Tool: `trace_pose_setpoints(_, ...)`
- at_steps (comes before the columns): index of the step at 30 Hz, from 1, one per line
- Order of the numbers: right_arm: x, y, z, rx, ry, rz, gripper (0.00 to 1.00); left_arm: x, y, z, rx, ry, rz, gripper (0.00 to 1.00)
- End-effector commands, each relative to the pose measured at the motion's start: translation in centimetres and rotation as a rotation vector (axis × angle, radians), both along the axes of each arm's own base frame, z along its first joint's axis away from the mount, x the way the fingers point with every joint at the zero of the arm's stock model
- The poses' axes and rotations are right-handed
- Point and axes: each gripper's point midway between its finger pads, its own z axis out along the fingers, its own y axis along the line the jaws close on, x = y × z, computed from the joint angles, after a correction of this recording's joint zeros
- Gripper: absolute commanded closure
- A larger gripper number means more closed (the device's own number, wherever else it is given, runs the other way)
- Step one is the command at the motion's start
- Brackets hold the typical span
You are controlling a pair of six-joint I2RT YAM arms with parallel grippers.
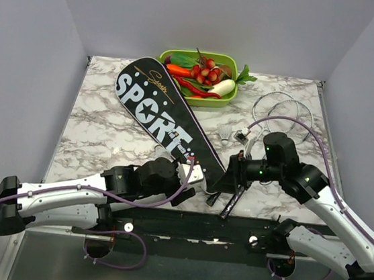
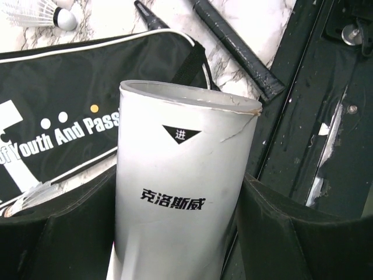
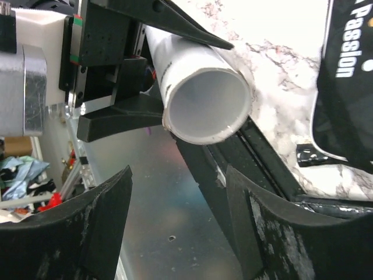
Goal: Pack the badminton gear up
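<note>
left gripper (image 2: 178,186) is clamped across the body of a white tube (image 2: 186,128), with the tube mouth pointing away from the wrist. right gripper (image 3: 178,186) is spread and holds nothing; the tube's open end sits just ahead of its fingers. the bag (image 2: 70,99) lies ahead-left of the left gripper. the shuttlecock (image 2: 41,11) lies beyond the bag. the racket handles (image 2: 236,46) lie ahead-right.

Marbled surface (image 1: 97,123) left of the long black racket-shaped bag (image 1: 156,113): bare, open passage. Bag blocks the centre diagonally. Far middle: green tray of toy vegetables (image 1: 187,53). Far right: silver racket hoops (image 1: 281,110), with a small white shuttlecock (image 1: 225,132) between them and the bag. White plastic tube (image 3: 207,99), clamped in left tool (image 2: 178,181), sits just ahead of right tool (image 3: 178,184), whose fingers are spread.
</note>
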Motion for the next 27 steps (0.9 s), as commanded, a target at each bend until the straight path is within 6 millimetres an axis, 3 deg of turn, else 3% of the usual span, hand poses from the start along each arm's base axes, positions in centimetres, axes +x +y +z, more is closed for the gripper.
trace_pose_setpoints(1,1.0,2.3,1.5,0.037,-0.013,-0.017,0.30,-1.1,-1.8,2.3,-0.251,0.163,0.080,1.00)
trace_pose_setpoints(7,1.6,3.3,1.9,0.060,-0.021,-0.025,0.42,-2.0,-1.5,2.3,-0.331,0.168,0.049,1.00)
trace_pose_setpoints(11,1.4,4.5,2.4,0.075,-0.008,0.001,0.44,-1.7,-1.2,2.2,-0.345,0.159,0.065,1.00)
trace_pose_setpoints(20,0.8,7.3,1.3,0.052,0.032,0.051,0.54,-1.2,-0.8,2.0,-0.336,0.144,0.097,1.00)
trace_pose_setpoints(27,0.8,7.8,1.3,0.045,0.028,0.041,0.78,-0.9,-0.5,2.1,-0.343,0.131,0.118,1.00)
